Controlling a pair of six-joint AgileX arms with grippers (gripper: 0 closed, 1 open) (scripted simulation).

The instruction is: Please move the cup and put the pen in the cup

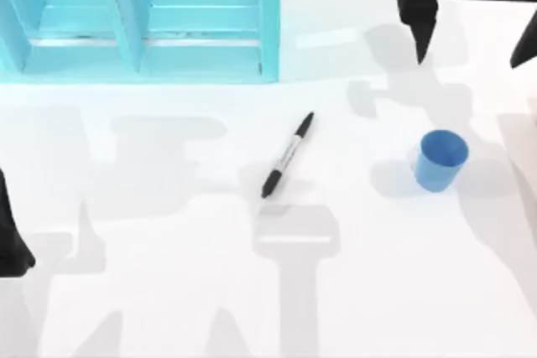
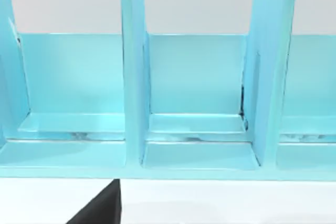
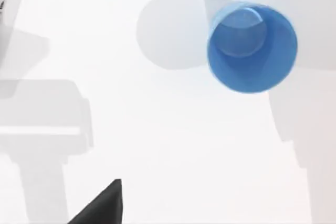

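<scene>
My right gripper [image 1: 470,39] hangs at the far right corner of the table [image 1: 168,291], its two dark fingers spread apart with nothing between them. One finger [image 1: 419,18] points down toward the tabletop, the other sits at the right edge of the top view. The cup [image 1: 440,159] stands upright on the right side of the table, nearer to me than that gripper and well apart from it, mouth open to the camera. From my right wrist camera I look straight down into the cup [image 3: 252,48] and see its bare bottom, with one dark fingertip [image 3: 102,205] at the edge of the picture.

The pen [image 1: 288,154] lies flat near the middle of the table, slanted, one black end toward the shelf and the other toward me. It is well apart from the cup, with bare white table between the two and only shadows crossing that stretch.

The shelf [image 1: 143,18] stands along the far left of the table, upright dividers splitting it into open bays. It is clear of both the pen and the cup. My left wrist camera faces those bays of the shelf [image 2: 194,77].

My left gripper [image 1: 13,241] is parked at the left edge of the table, and I cannot tell how its fingers stand.
</scene>
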